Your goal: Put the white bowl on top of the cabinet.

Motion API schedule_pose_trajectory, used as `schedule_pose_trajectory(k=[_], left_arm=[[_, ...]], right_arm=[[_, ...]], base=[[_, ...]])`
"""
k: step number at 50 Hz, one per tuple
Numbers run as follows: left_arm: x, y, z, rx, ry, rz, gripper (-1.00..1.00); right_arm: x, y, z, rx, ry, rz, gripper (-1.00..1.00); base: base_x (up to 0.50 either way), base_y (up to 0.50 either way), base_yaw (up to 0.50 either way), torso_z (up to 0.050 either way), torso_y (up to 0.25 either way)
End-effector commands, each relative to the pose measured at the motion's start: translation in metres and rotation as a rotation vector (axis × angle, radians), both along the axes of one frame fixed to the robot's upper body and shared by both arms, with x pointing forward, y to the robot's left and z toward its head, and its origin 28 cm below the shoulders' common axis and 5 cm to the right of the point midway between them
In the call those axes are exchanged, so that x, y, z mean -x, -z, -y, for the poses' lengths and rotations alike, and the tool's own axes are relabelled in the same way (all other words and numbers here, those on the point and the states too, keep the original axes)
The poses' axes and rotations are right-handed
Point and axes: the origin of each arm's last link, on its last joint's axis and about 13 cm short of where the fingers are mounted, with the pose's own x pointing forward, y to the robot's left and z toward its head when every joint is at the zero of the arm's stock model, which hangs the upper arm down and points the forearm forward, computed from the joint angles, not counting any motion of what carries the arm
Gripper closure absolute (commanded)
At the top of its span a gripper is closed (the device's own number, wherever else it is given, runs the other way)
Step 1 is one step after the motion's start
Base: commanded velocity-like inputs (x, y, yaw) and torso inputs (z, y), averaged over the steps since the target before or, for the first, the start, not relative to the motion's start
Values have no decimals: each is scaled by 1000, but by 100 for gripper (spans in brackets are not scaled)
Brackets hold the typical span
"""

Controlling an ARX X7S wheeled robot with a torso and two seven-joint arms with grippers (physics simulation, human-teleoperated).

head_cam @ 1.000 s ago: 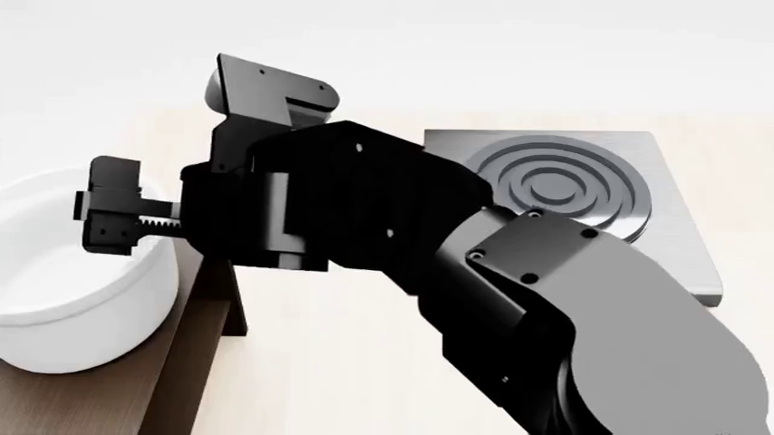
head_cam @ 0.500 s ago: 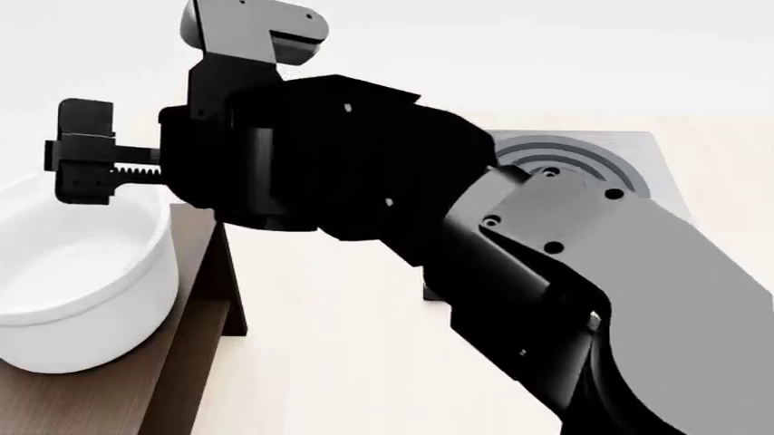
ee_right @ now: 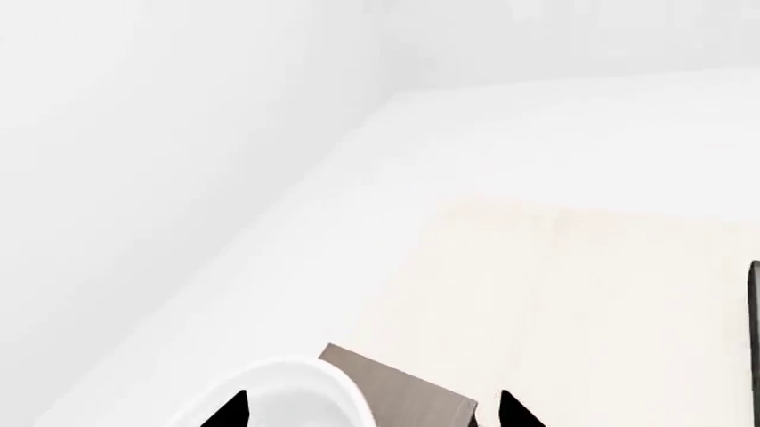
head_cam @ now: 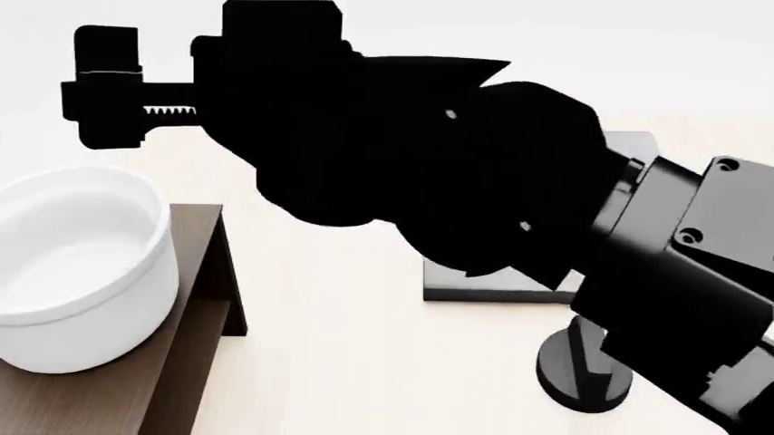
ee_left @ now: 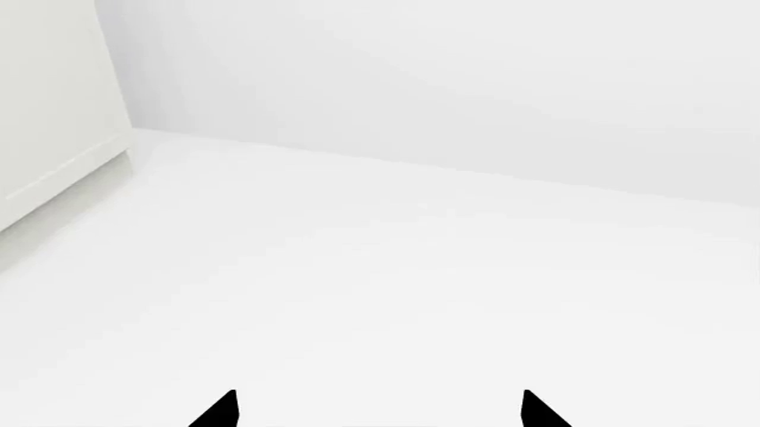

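The white bowl (head_cam: 75, 263) stands upright on the flat top of the dark brown cabinet (head_cam: 194, 308) at the left of the head view. My right gripper (head_cam: 104, 89) hangs above the bowl, well clear of its rim, with nothing in it. In the right wrist view its two fingertips sit wide apart, so the gripper (ee_right: 370, 411) is open, with the bowl (ee_right: 279, 396) and the cabinet (ee_right: 410, 398) far below. My left gripper (ee_left: 377, 411) is open too, holds nothing, and faces bare white floor. It does not show in the head view.
My right arm hides most of the grey stove plate (head_cam: 632, 149). A black round object (head_cam: 583, 372) sits on the light wooden table (head_cam: 339, 353) in front of the plate. A white cupboard (ee_left: 48, 107) stands beside the floor in the left wrist view.
My right arm has risen, carrying the open gripper from the bowl's rim level to well above it. The arm now covers more of the stove plate. The bowl has stayed on the cabinet.
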Motion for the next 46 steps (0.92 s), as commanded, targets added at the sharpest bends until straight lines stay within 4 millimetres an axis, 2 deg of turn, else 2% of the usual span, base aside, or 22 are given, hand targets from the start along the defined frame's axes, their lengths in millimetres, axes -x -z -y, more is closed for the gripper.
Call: schedule_pose_trajectory(k=[1, 13, 19, 29, 46], left_arm=[[0, 1, 0, 2, 1, 1, -100], [0, 2, 0, 8, 3, 2, -100], [0, 2, 0, 12, 4, 4, -100], [-1, 2, 0, 9, 5, 2, -100], [-1, 1, 1, 10, 11, 4, -100]], right_arm=[[24, -15, 18, -18, 46, 108, -100], [40, -25, 31, -10, 104, 204, -100], [49, -39, 39, 6, 143, 269, -100], [56, -45, 56, -22, 194, 286, -100], [82, -60, 67, -56, 216, 358, -100]], base=[[0, 0, 0, 0, 0], [0, 0, 0, 0, 0], [0, 0, 0, 0, 0], [0, 0, 0, 0, 0], [0, 0, 0, 0, 0]])
